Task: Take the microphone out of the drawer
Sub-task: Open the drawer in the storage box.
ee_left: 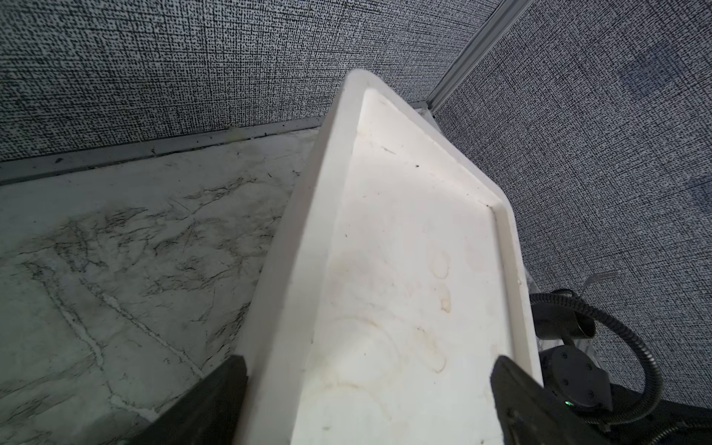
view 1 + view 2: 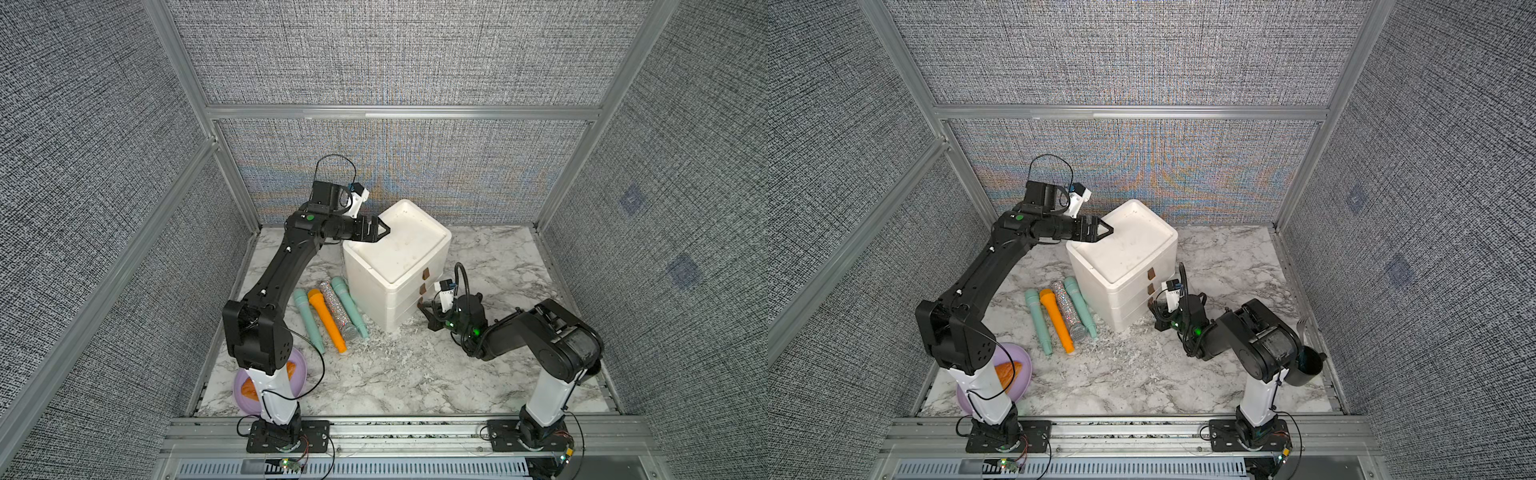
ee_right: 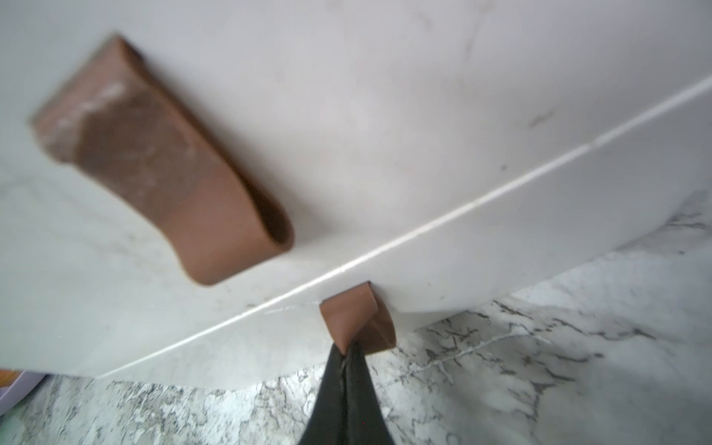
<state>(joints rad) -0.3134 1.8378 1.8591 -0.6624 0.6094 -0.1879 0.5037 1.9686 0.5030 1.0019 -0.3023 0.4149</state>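
No microphone shows inside any drawer: the white drawer unit (image 2: 395,249) stands toward the back of the marble table (image 2: 415,386) with its three fronts flush, so what they hold is hidden. The right gripper (image 3: 346,346) is pressed together on the brown loop handle of the bottom drawer (image 3: 358,316), pinching the strap just above the table surface; the middle drawer's handle (image 3: 154,162) hangs free beside it. The left gripper (image 1: 370,362) is spread wide at the unit's top back-left corner, one finger (image 1: 215,389) outside the side wall and the other over the recessed top; whether either touches the unit cannot be told. Four microphones lie side by side between the unit and the table's left edge: a teal microphone (image 2: 309,320), an orange microphone (image 2: 328,322), a glitter microphone (image 2: 338,309), and a second teal microphone (image 2: 351,305), which lies just beside the unit's side. Pale shavings (image 2: 386,345) are scattered in front of the unit. At the near left corner a purple plate (image 2: 1023,382) carries an orange bread piece (image 2: 1009,372), partly under the left arm. Near the table's right edge a dark mug (image 2: 1310,361) holds a fork (image 2: 1303,328).
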